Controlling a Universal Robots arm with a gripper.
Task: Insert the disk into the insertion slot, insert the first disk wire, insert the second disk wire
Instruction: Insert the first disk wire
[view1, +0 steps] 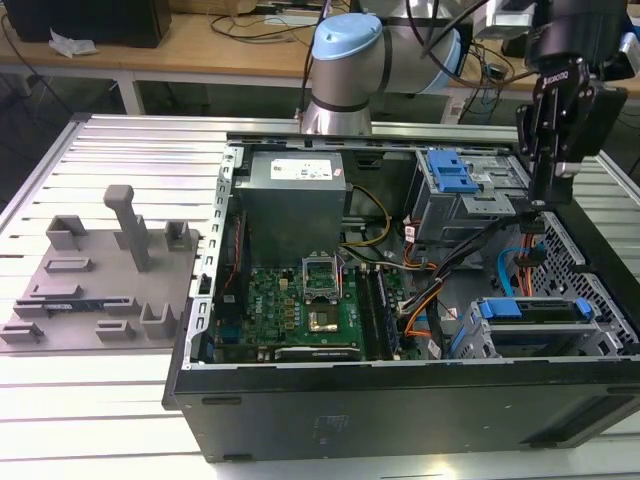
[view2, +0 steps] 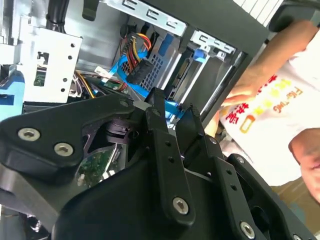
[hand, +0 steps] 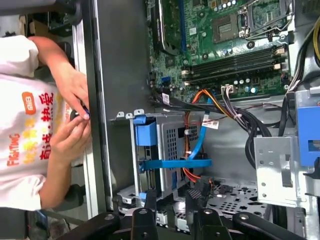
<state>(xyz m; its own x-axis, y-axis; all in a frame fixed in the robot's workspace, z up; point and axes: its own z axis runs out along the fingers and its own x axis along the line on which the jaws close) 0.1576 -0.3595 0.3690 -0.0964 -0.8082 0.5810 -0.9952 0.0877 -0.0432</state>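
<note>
The disk's blue caddy (view1: 527, 309) sits inside the insertion slot (view1: 603, 322), a grey perforated cage at the case's front corner on the exterior view's right. In the first wrist view the blue caddy (hand: 148, 133) lies within the cage (hand: 170, 145). My gripper (view1: 537, 208) hangs above the case behind that cage, open and holding nothing, with the fingers (hand: 150, 198) apart. A black connector (hand: 201, 186) on orange and red wires lies just beyond the fingertips (view2: 158, 101). A blue cable (hand: 201, 142) runs past the cage. Whether either wire is plugged in I cannot tell.
A taller grey bay with a blue latch (view1: 450, 173) stands to the left of the gripper in the exterior view. The motherboard (view1: 305, 300) and power supply (view1: 293, 195) fill the case's other half. A person's hands (hand: 75, 112) are at the case's outer wall (hand: 117, 75). A grey fixture plate (view1: 100, 280) lies on the table.
</note>
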